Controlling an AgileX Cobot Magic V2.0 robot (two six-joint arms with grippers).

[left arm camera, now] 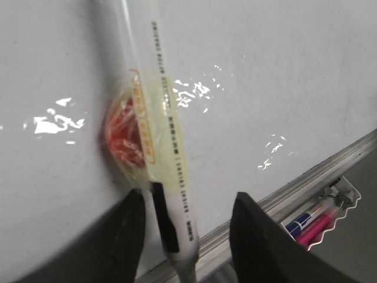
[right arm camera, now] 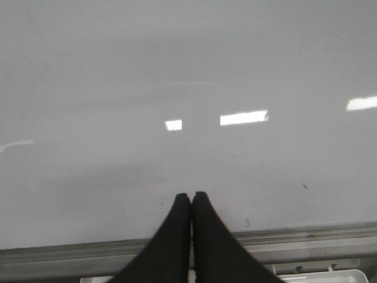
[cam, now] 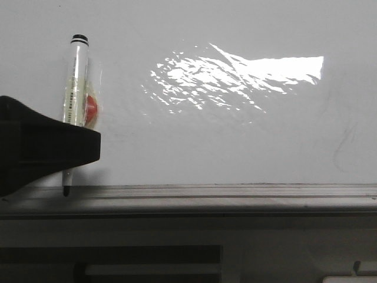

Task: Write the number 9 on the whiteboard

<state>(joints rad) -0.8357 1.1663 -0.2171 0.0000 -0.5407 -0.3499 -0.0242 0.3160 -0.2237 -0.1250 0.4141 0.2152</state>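
The whiteboard (cam: 235, 147) fills the front view, with a bright glare patch (cam: 235, 73) and a grey edge rail (cam: 235, 191). No number 9 shows on it in any view. A white marker (cam: 75, 82) with a black end stands upright at the far left, tip down at the rail, with a red thing in clear wrap (cam: 91, 109) beside it. My left gripper (cam: 82, 147) is open around the marker (left arm camera: 168, 147); its fingers (left arm camera: 132, 218) stand well apart. My right gripper (right arm camera: 191, 196) is shut and empty over the board (right arm camera: 177, 71).
A faint grey smudge (cam: 344, 144) marks the board at the right. A white tray (left arm camera: 330, 227) holding blue and pink pens sits beyond the rail (left arm camera: 306, 177). Another white tray edge (right arm camera: 318, 276) shows below the rail in the right wrist view.
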